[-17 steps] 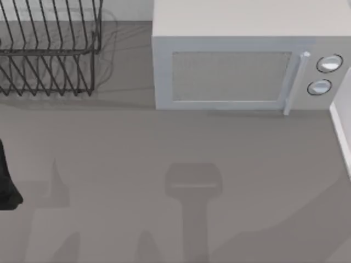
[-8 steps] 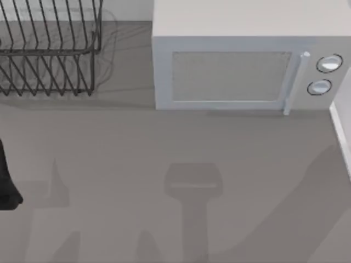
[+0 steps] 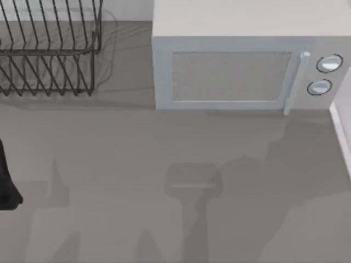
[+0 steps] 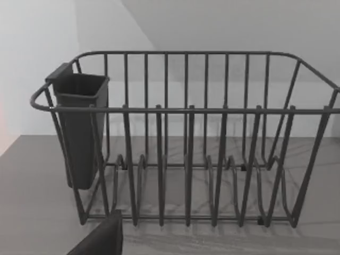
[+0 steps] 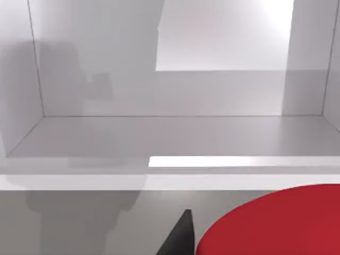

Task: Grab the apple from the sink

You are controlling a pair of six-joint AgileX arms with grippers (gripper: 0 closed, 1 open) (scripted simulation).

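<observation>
The top view shows a grey countertop [image 3: 164, 153] with a wire dish rack [image 3: 49, 49] at the far left and a pale microwave [image 3: 241, 66] at the far right, its door shut and two round knobs [image 3: 328, 63] on its right panel. A dark part of the left arm [image 3: 6, 181] sits at the left edge of the counter, parked.

The left wrist view faces the dish rack [image 4: 186, 143] with a dark utensil cup [image 4: 79, 127] hooked on one end of it; a dark finger tip [image 4: 103, 239] juts into the picture's edge, and how wide that gripper stands cannot be told.

In the right wrist view the apple [image 5: 276, 223] looms large and bright red, close under the camera, beside a dark finger tip [image 5: 178, 236]. Beyond it lies the pale sink basin [image 5: 170, 133] with smooth walls. Whether the right gripper's fingers touch or hold the apple cannot be told.
</observation>
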